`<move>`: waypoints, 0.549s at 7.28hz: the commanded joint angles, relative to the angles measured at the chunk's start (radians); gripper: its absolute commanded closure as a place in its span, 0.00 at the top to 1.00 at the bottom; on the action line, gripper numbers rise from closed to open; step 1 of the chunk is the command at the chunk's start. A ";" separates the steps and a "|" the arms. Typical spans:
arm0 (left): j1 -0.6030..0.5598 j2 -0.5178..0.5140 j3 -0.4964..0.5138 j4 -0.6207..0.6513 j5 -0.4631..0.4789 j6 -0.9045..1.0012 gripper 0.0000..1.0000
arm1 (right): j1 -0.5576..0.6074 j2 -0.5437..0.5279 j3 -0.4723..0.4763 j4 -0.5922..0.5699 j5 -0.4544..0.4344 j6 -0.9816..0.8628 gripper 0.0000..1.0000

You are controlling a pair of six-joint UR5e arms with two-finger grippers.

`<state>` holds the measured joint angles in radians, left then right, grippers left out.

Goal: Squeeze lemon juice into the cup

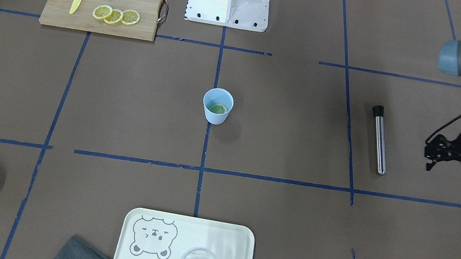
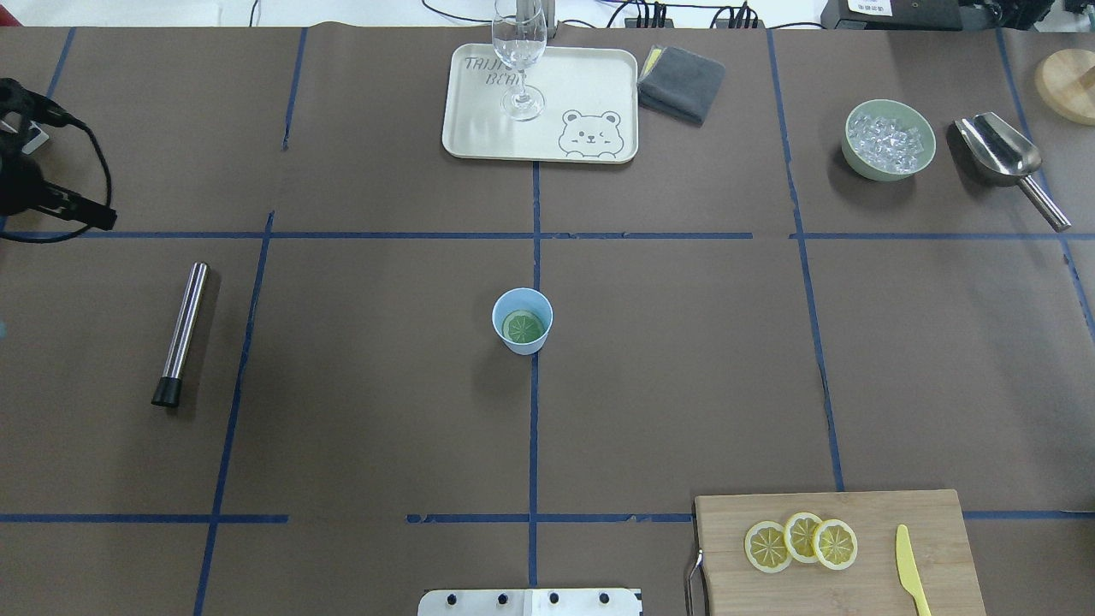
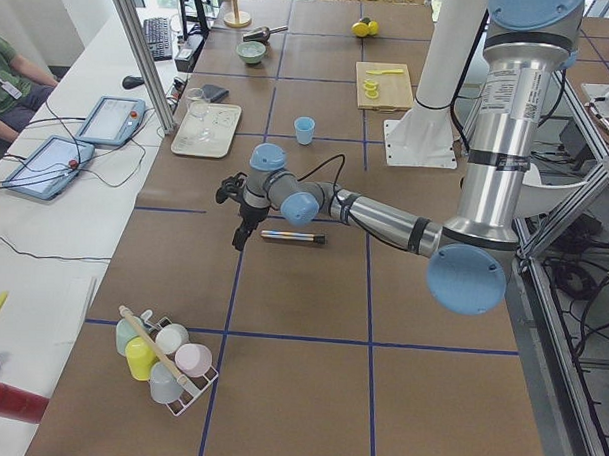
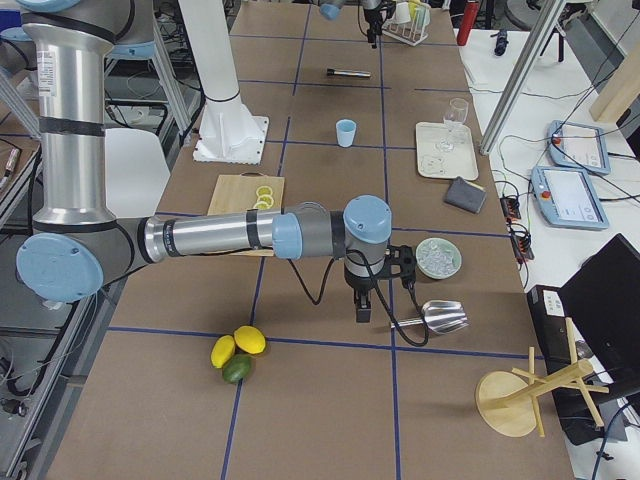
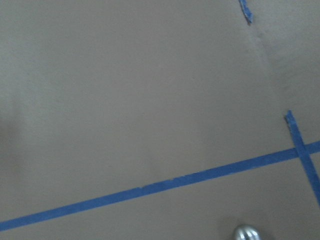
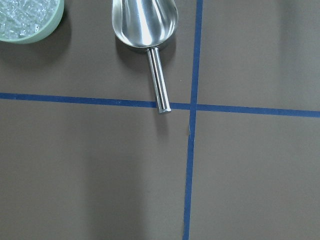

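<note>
The light blue cup (image 2: 522, 321) stands upright at the table's middle, also seen in the front view (image 1: 217, 106). A round lemon (image 2: 523, 326) slice lies flat inside it, its cut face up and greenish in the cup's shade. My left gripper (image 1: 449, 173) hovers open and empty far to the cup's left, beyond the metal muddler (image 2: 180, 334). My right gripper (image 4: 362, 312) hangs near the ice bowl and scoop, far from the cup. It shows only in the exterior right view, and it is open.
A wooden board (image 2: 855, 590) near the robot's right holds three lemon slices (image 2: 801, 541) and a yellow knife (image 2: 912, 582). A tray (image 2: 479, 128) with a clear glass (image 2: 519, 60), a grey cloth (image 2: 682, 81), a bowl of ice (image 2: 890, 139) and a metal scoop (image 2: 1005, 154) line the far edge.
</note>
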<state>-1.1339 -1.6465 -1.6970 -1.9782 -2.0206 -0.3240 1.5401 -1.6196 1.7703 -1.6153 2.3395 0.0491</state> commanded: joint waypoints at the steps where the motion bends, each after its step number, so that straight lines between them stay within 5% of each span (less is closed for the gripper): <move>1: -0.268 0.106 0.022 0.004 -0.137 0.376 1.00 | 0.000 0.003 -0.008 0.002 0.000 0.000 1.00; 3: -0.464 0.125 0.013 0.251 -0.301 0.457 1.00 | 0.000 0.006 -0.017 0.002 0.000 0.000 1.00; 4: -0.483 0.154 -0.013 0.284 -0.293 0.473 1.00 | 0.000 0.004 -0.015 0.002 0.001 0.000 1.00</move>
<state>-1.5553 -1.5178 -1.6871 -1.7846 -2.2802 0.1168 1.5401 -1.6150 1.7553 -1.6138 2.3400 0.0491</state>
